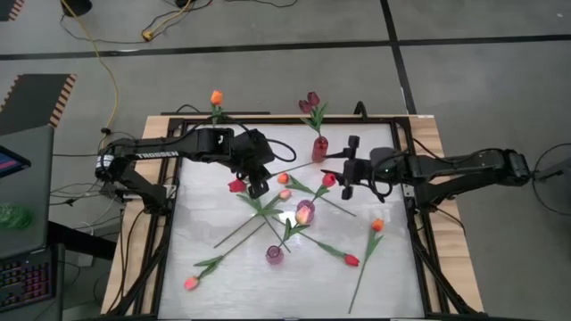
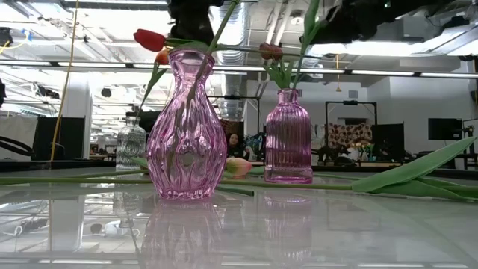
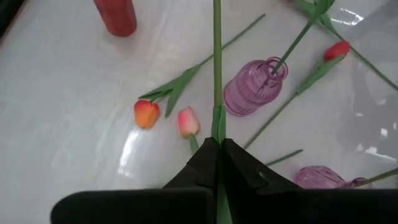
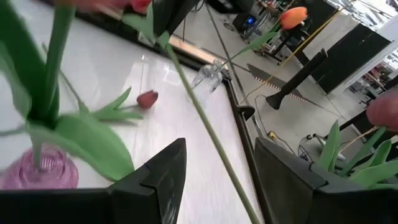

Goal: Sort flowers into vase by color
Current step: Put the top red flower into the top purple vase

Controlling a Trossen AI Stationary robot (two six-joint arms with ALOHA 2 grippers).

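So the left gripper [image 1: 258, 185] is up over the middle of the white glossy table [image 1: 375, 276], fingers pinched tight on the thin green stem of a red-headed artificial tulip [image 1: 236, 185] — in the left wrist view that stem [image 3: 217, 74] runs straight out from between the closed fingers. The right gripper [image 1: 348, 183] sits just across from it over the table's right-centre, jaws half open. A long green stem [image 4: 205, 130] passes through the gap between them, but I can't tell if it's actually touching either finger.

Vases: a red ribbed vase [image 1: 319, 148] near the far edge holds dark maroon tulips [image 1: 310, 102], a clear glass vase [image 1: 217, 116] at the far left holds an orange tulip [image 1: 216, 96], and two pink glass vases sit mid-table — the ribbed cylinder one [image 2: 288, 136] and the curvy one [image 2: 187, 127].

The rest of the flowers lie loose on the table: an orange one [image 3: 146, 114] beside a pale pink one [image 3: 188, 121], a red one [image 1: 351, 260] near the front, a pink one [image 1: 191, 283] at the front left.
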